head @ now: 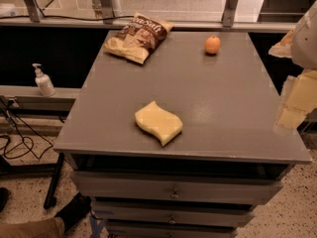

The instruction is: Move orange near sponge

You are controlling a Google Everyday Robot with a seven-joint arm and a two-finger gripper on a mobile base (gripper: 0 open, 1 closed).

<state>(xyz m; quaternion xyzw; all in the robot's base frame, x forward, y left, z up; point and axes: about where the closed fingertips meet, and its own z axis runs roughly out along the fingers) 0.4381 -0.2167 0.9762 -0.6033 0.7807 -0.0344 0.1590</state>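
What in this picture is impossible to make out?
Pincer, camera view: at the right edge beside the table, partly cut off by the frame.
Crisp bag, camera view: lettering too small to read.
Pump bottle, camera view: label too small.
Person's leg, camera view: cut off by the bottom-left corner.

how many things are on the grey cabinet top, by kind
orange: 1
sponge: 1
crisp bag: 1
total: 3
The claw hangs at the right edge of the cabinet top, touching none of them.
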